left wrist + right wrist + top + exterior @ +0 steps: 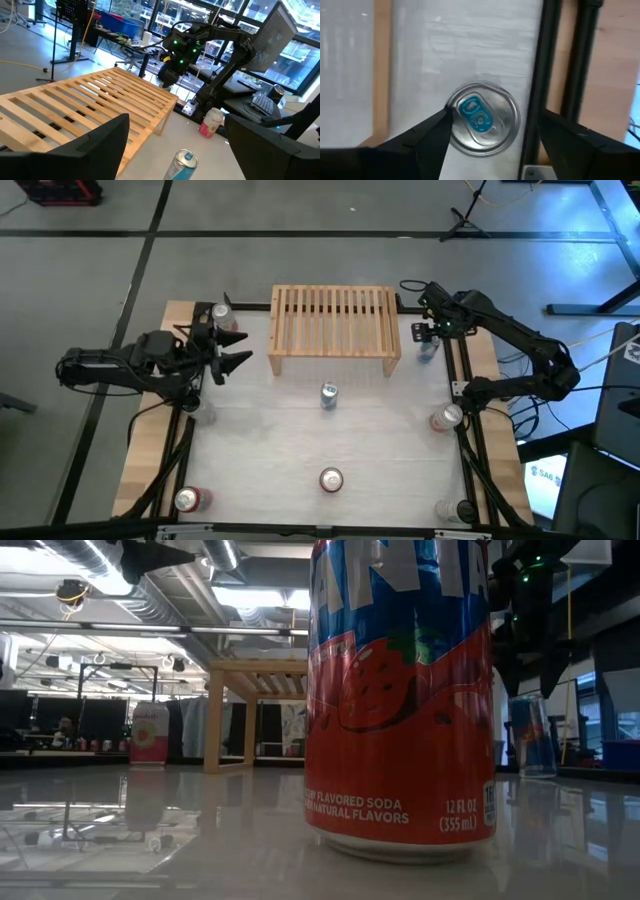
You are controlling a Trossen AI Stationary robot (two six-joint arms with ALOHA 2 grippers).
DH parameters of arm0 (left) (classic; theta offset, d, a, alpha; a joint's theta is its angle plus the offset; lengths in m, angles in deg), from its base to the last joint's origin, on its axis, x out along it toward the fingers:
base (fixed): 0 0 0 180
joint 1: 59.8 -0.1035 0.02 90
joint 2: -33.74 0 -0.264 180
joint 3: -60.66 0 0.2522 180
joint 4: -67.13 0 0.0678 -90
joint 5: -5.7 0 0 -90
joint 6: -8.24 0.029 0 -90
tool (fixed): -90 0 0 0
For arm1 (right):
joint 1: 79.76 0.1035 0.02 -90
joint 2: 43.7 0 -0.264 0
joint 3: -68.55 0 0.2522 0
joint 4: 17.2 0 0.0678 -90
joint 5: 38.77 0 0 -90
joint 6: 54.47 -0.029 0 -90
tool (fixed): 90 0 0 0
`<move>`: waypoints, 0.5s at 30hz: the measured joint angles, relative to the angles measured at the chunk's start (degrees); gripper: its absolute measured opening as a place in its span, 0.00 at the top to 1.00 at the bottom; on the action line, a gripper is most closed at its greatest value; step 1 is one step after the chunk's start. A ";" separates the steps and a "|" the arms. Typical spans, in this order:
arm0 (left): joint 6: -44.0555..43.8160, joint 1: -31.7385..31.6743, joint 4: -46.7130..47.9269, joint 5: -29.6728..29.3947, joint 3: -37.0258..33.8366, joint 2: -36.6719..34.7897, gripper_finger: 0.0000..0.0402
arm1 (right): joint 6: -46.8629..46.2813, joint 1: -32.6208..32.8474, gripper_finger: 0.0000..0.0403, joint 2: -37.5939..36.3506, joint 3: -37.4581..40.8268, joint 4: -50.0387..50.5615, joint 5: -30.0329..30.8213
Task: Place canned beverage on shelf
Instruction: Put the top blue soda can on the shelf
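Currently, operator, your right end effector [492, 132] is hanging directly above a blue-tabbed can [483, 118] standing at the right end of the shelf [334, 323], just beside its leg and close to the black frame rail [580, 60]. Its fingers are standing wide apart on either side of the can top, above it, and are gripping nothing.

Your left end effector [238, 349] is sitting off the left end of the shelf, pointing toward it, fingers also spread wide and carrying nothing. A pink-and-white can [221, 313] is standing just behind it at the bench's [380, 435] far left corner.

You are looking at a shelf whose slatted top is carrying no can. It is standing at the far middle of the bench.

A second blue can [328, 395] is standing in front of the shelf, near its middle. A red strawberry soda can [331, 479] is standing nearer the front edge, filling the low view. Further cans are standing at the front left corner [187, 499] and by the right rail [446, 418].
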 joint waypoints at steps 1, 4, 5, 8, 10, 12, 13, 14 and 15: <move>0.00 0.00 -0.03 -0.08 0.00 0.00 0.20 | -0.14 0.01 0.29 0.22 0.15 -0.45 -0.01; 0.00 0.00 -0.16 -0.07 0.00 0.00 0.20 | 0.07 0.00 0.29 0.85 0.57 0.38 -0.50; 0.00 0.00 -0.17 -0.07 0.00 0.00 0.20 | 0.12 0.00 0.29 1.17 0.87 0.66 -0.51; -0.02 0.00 -0.22 -0.07 0.00 0.00 0.20 | 0.11 0.00 0.29 0.86 0.63 0.11 -0.89; 0.00 0.00 -0.49 -0.06 0.00 0.00 0.20 | 0.12 0.00 0.29 0.65 0.62 0.21 -0.91; 0.00 0.00 -0.59 -0.07 0.00 -0.02 0.20 | 0.20 0.00 0.29 0.37 0.69 -0.33 -0.92; 0.00 0.00 -0.59 -0.09 0.00 -0.02 0.20 | 0.57 0.00 0.29 -0.03 0.67 -0.37 -1.01; 0.00 0.00 -0.58 -0.12 0.00 -0.02 0.20 | 1.64 0.00 0.29 -0.28 0.67 -0.35 -1.06; 0.00 0.00 -0.59 -0.12 0.00 -0.02 0.20 | 3.38 0.00 0.29 -0.41 0.65 -0.35 -1.75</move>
